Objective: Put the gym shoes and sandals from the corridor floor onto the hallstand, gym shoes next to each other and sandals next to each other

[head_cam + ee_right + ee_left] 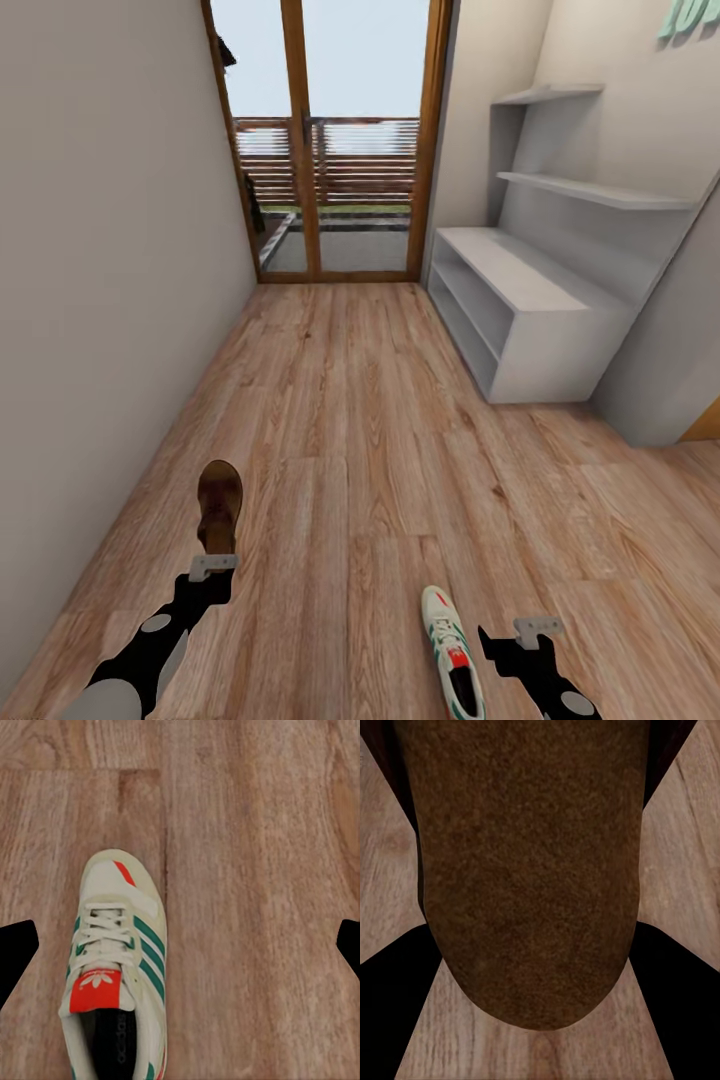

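Observation:
My left gripper (213, 566) is shut on one brown sandal (220, 505), which sticks out forward above the corridor floor (360, 430); its brown underside (532, 870) sits between the dark fingers (390, 979). One white gym shoe (451, 652) with green stripes lies on the planks, toe pointing away from me. My right gripper (538, 628) stands open just to its right, above the floor. In the right wrist view the shoe (112, 967) lies off-centre between the spread fingertips (15, 949). The hallstand (520, 290) stands ahead on the right, its bench and shelves bare. The other gym shoe and sandal are out of view.
White wall shelves (600, 190) hang above the hallstand, with teal lettering (690, 20) higher up. A wood-framed glass door (320, 140) closes the corridor's far end. A plain wall (100, 300) runs along the left. A grey wall corner (670, 370) juts out on the near side of the hallstand.

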Tool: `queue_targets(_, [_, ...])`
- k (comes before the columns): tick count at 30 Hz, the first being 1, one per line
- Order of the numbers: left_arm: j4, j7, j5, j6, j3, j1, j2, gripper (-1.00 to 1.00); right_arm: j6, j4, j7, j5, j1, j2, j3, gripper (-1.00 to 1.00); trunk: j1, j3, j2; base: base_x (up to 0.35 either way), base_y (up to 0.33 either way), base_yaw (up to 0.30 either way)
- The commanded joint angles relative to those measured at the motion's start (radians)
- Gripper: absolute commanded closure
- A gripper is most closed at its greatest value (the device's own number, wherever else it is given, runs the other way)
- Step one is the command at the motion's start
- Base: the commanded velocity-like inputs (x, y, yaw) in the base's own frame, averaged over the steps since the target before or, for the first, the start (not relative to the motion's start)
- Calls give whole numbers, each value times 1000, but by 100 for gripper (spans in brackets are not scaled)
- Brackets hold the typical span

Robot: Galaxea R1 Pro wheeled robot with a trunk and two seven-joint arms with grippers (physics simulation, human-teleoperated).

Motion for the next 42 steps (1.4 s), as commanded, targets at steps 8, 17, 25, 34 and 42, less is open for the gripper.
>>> queue_targets(8, [1,-5,-36,-2,6,-1,0,100,-4,-1,3,10,-1,2,-8,-100,0,-1,0,2,0,198])
queue_targets(17, [-1,-15,-42,9,9,-6,-2,100,-5,0,4,10,-1,1,-10,-100,23,-23,-42,0,0,74])
queue_targets(25, [-1,-17,-41,11,9,-11,-2,100,-5,1,3,9,0,-1,-10,-100,54,-59,-98,0,0,1])
queue_targets(34, [-8,-16,-41,12,9,-13,-3,100,-4,1,3,8,-1,-1,-10,-100,88,-102,-161,0,0,1])
queue_targets(42, [-7,-15,-41,13,9,-13,-3,100,-4,1,4,9,-1,-1,-10,-100,119,-138,-217,0,0,116])
